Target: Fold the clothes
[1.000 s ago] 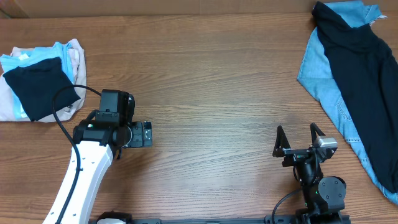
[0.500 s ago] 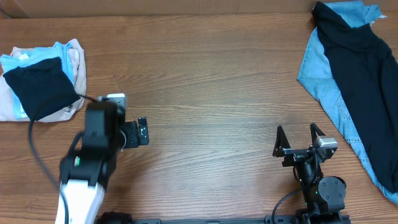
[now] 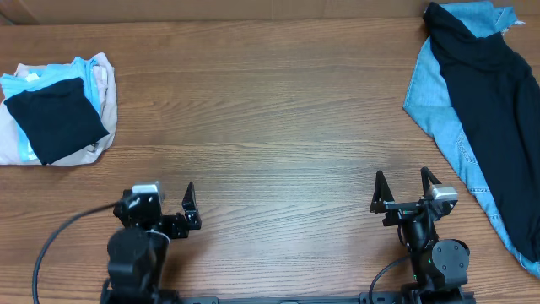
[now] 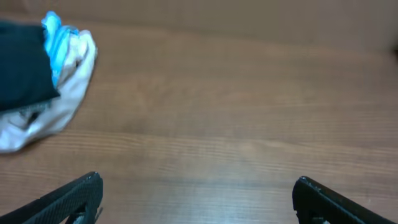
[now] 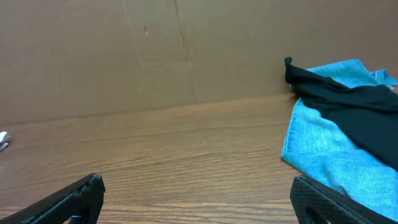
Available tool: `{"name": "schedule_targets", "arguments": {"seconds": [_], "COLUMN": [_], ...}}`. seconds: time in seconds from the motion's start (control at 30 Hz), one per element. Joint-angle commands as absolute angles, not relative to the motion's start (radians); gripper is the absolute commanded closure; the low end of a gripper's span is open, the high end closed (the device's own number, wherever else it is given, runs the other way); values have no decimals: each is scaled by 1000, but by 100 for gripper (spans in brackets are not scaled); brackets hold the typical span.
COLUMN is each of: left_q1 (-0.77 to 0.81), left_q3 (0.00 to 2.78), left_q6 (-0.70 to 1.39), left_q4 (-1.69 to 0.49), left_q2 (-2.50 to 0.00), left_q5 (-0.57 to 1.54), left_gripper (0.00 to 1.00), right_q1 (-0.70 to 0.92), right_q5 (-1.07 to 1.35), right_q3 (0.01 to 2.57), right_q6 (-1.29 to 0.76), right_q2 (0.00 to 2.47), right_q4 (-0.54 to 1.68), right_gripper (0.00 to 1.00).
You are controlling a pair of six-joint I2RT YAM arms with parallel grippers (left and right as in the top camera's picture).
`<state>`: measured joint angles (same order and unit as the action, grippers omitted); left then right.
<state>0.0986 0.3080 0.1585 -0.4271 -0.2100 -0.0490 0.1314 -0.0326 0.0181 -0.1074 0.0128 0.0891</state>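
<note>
Folded black T-shirt (image 3: 57, 122) atop garment pile (image 3: 99, 72), upper left of bench (image 3: 270, 101). Spread wide at lower edge: left hand (image 3: 162, 204), right hand (image 3: 403, 182).

black T-shirt (image 3: 498, 118), 3 o'clock: we lose its side past the frame edge | denim garment (image 3: 426, 101): mostly hidden beneath | folded stack (image 3: 51, 118), 9 o'clock: cropped
</note>
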Motion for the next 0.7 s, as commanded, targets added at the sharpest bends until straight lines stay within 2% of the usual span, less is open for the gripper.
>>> {"name": "schedule_targets", "arguments": {"seconds": [0.0, 0.3, 0.47, 0.67], "left_q1": [98, 99, 97, 98], "left_q3": [233, 4, 5, 5], "left_q6": [172, 132, 101, 101], "left_q4": [-347, 4, -78, -72], "left_q2": [-128, -4, -3, -5], "left_q5": [-56, -51, -51, -49], "left_gripper": [0, 0, 0, 0], "right_q1": [128, 128, 128, 128], "right_q5": [-33, -33, -33, -33], "right_q3": [8, 8, 8, 8], "right_q6": [-104, -104, -104, -104], "right_q2": [3, 3, 3, 3], "right_q4": [81, 81, 81, 81], "right_gripper": [0, 0, 0, 0]}}
